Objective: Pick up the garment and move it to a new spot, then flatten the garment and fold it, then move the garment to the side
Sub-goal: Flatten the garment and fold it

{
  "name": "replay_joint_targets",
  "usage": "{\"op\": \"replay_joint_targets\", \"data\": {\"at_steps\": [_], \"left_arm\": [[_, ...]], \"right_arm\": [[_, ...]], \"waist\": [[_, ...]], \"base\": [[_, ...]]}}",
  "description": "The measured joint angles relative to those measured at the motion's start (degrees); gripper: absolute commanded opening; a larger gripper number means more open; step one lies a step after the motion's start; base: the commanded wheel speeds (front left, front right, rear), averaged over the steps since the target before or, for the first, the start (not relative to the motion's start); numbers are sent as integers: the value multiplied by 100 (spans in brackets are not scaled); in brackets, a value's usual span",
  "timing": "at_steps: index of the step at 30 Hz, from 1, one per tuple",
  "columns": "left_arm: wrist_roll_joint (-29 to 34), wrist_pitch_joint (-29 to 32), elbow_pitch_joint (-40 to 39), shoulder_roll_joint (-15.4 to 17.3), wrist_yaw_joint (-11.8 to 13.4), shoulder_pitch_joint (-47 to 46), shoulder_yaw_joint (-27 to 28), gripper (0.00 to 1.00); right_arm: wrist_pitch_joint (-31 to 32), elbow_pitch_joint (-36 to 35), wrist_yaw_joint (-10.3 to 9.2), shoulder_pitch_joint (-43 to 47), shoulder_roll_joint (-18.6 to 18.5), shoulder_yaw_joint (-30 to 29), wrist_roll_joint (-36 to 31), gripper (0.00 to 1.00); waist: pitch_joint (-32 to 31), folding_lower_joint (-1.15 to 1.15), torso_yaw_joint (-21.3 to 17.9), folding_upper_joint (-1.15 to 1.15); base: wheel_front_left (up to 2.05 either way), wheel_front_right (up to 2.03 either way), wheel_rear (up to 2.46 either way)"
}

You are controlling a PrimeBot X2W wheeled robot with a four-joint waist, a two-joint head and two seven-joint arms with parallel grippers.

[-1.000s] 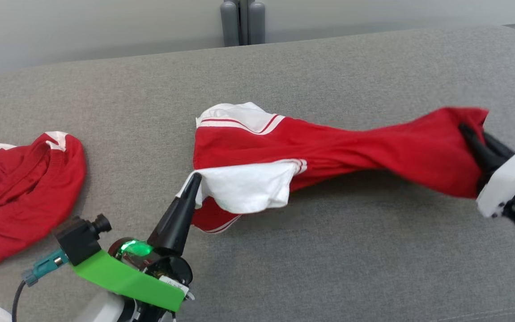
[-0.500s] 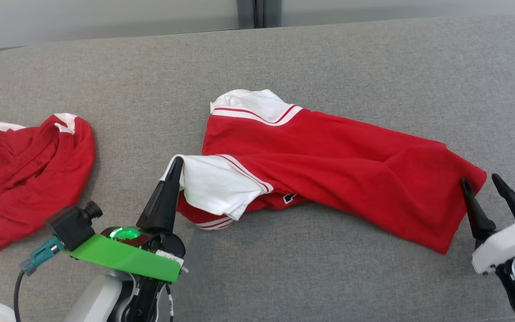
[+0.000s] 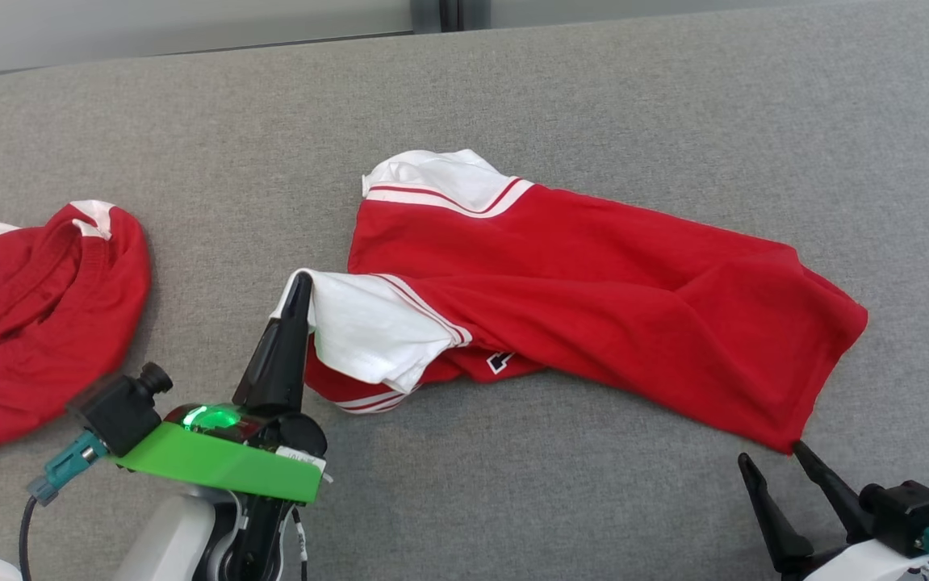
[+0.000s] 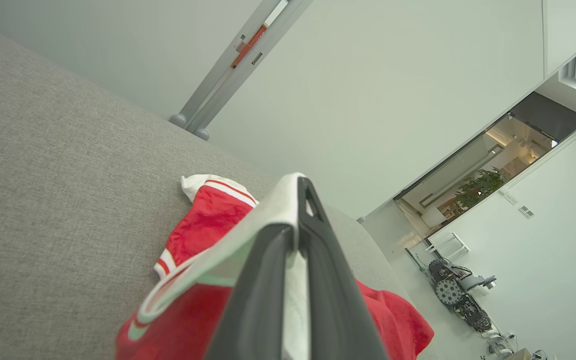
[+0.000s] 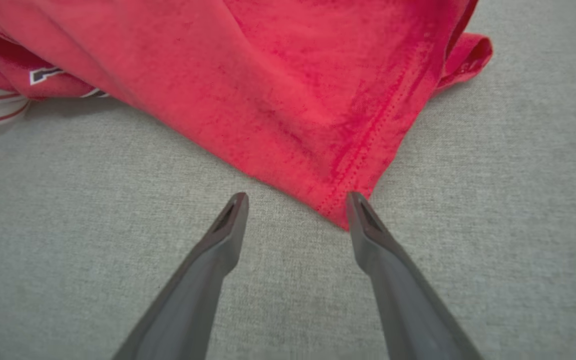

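Red garment lies across grey cushion, long axis running left–right. At its left end, left gripper pinched shut on white sleeve. At right, right gripper gapes wide, empty; hem corner just ahead, possibly brushing one finger.

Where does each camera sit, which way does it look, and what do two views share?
Head view: head-mounted, facing down at the red garment on grey upholstery; left gripper, right gripper show.
Left wrist view: along the shut left gripper pinching the white sleeve, toward a wall.
Right wrist view: past the open right gripper, down at the garment.
All share the garment.
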Motion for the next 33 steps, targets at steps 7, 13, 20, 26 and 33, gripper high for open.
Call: {"op": "replay_joint_targets", "data": {"at_steps": [7,13,20,26,33], "left_arm": [[16,1,36,1,0,-4,-44,0],[9,1,45,-16,0,2,-71,0],[-2,0,25,-58,0,7,-83,0],[37,1,-282,171,0,5,-105,0],[-189,77,-1068,897,0,-227,-197,0]], "right_arm": [[119,385,0,-210,140,18,-127,100],[354,850,0,-570,193,26,-233,78],[258,1076,0,-971,254,-21,-331,0],[60,210,0,-1102,-177,-196,-279,0],[400,-1040,0,-1551,-833,-563,0,0]], "waist": [[-68,0,73,0],[-132,0,145,0],[-200,0,166,0],[-379,0,84,0],[-708,0,-58,0]], "base": [[0,0,0],[0,0,0],[0,0,0],[0,0,0],[0,0,0]]}}
